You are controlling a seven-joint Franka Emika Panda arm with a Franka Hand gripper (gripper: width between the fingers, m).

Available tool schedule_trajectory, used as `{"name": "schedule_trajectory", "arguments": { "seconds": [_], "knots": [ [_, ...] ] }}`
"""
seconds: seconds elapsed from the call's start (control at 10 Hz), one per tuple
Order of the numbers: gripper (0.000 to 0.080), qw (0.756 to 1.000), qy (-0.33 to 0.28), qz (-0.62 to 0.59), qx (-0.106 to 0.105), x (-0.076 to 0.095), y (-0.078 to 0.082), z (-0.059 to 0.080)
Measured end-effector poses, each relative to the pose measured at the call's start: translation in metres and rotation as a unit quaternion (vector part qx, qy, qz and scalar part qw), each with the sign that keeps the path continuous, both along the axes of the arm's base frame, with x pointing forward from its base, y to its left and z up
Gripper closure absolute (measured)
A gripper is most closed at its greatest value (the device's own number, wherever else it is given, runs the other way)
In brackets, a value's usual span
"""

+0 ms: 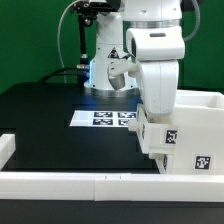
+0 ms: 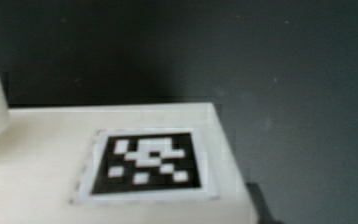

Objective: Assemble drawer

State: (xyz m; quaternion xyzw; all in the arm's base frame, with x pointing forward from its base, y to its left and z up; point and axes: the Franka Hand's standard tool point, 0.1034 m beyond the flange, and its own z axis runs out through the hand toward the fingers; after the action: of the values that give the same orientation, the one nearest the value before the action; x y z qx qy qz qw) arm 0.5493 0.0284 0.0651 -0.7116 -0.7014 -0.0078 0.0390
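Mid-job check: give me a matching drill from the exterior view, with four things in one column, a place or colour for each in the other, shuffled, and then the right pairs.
Things:
1. marker board
2. drawer casing
3. low rail
4. table top

Descriptions:
A. black
B. standing tall at the exterior view's right edge
C. lying flat in the middle of the table top
D. long and white, running along the near edge

Pairs: 1-C; 2-B; 3-D; 4-A
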Motion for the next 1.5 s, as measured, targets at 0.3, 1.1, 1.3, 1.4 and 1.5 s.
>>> {"name": "schedule_trajectory", "arguments": {
  "seconds": [0.3,1.1,1.3,1.4,1.5],
  "knots": [
    [0.0670,1.000,0.001,-0.003,-0.002,0.000,-0.002,0.001],
    [0.0152,0.999,0.010,0.032,-0.011,0.036,-0.049,0.033],
    [0.0150,0.999,0.016,0.037,-0.006,0.041,-0.057,0.027],
    [0.0150,0.999,0.020,0.039,-0.004,0.039,-0.052,0.020],
    [0.0150,0.999,0.025,0.041,-0.001,0.037,-0.046,0.014]
  ]
}}
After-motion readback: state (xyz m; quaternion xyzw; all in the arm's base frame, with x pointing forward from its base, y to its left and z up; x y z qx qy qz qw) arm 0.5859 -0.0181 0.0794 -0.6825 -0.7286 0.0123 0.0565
